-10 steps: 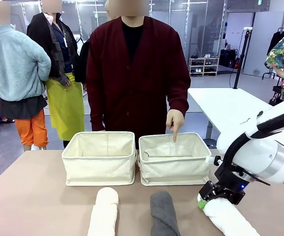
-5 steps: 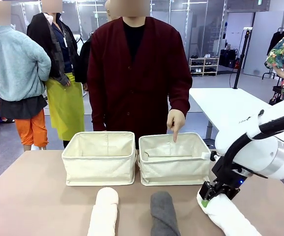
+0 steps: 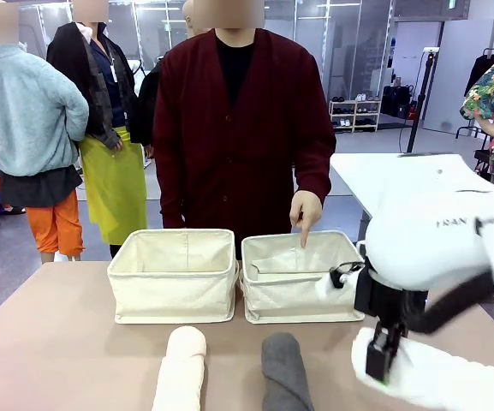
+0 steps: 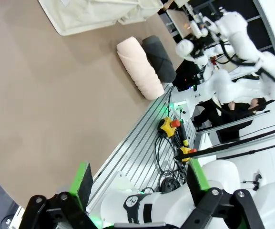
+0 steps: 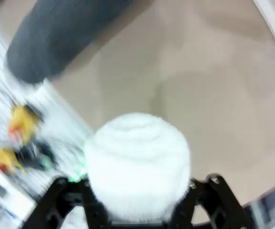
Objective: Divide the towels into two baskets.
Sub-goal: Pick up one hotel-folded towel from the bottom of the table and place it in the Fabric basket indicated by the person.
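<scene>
Two cream baskets stand side by side at the table's far side, the left basket [image 3: 174,276] and the right basket [image 3: 298,282]. The person's hand [image 3: 305,214] points down into the right one. A cream towel [image 3: 181,370] and a dark grey towel [image 3: 283,373] lie at the near edge. My right gripper [image 3: 382,351] is shut on the end of a white towel [image 3: 439,378], held at the front right. In the right wrist view the white towel [image 5: 137,162] bulges between the fingers of my right gripper [image 5: 137,183], with the dark grey towel [image 5: 61,33] beyond. My left gripper [image 4: 139,183] is open with nothing in it.
The left wrist view looks over the table's near edge, with the cream towel [image 4: 137,67], the dark grey towel [image 4: 158,57] and a corner of a basket [image 4: 94,12] far off. Cables and stop buttons [image 4: 168,126] lie on the rail. A white table [image 3: 383,175] stands behind on the right.
My right arm has swung up and toward the camera, still gripping the white towel, which has shifted right. The other towels, the baskets and the pointing hand have stayed put.
</scene>
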